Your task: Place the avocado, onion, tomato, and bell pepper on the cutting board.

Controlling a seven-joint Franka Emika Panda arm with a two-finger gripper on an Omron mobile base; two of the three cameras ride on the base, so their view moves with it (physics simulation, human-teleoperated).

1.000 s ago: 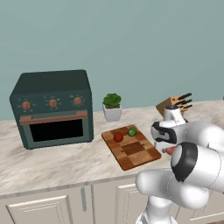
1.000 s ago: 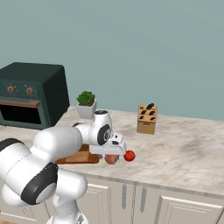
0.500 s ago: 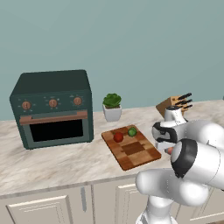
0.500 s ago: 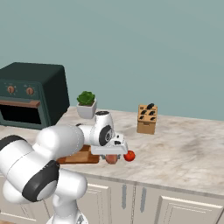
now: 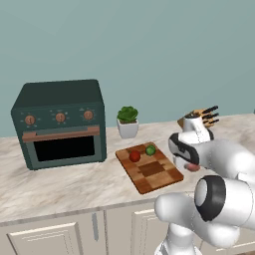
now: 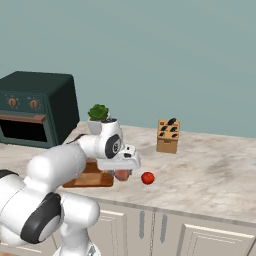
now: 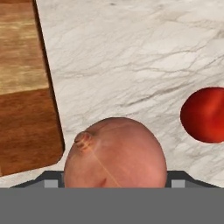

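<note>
My gripper (image 6: 121, 169) is shut on the onion (image 6: 121, 174), a pale pinkish ball, just right of the cutting board (image 6: 90, 179) and low over the counter. In the hand view the onion (image 7: 114, 153) sits between the jaws of the gripper (image 7: 114, 178), with the checkered wooden board (image 7: 22, 87) at the left. A red round item (image 6: 147, 178), tomato or bell pepper, lies on the counter beside the onion (image 5: 191, 168). On the board (image 5: 154, 172) rest the small green avocado (image 5: 150, 149) and another red item (image 5: 134, 156).
A dark green toaster oven (image 5: 60, 122) stands at the left of the counter. A potted plant (image 5: 128, 121) is behind the board and a knife block (image 6: 168, 135) at the back right. The counter lies close below the gripper.
The jaws have closed from wide open onto the onion. The arm has lifted the onion a little and moved slightly left, and the items on the board and counter lie where they were.
</note>
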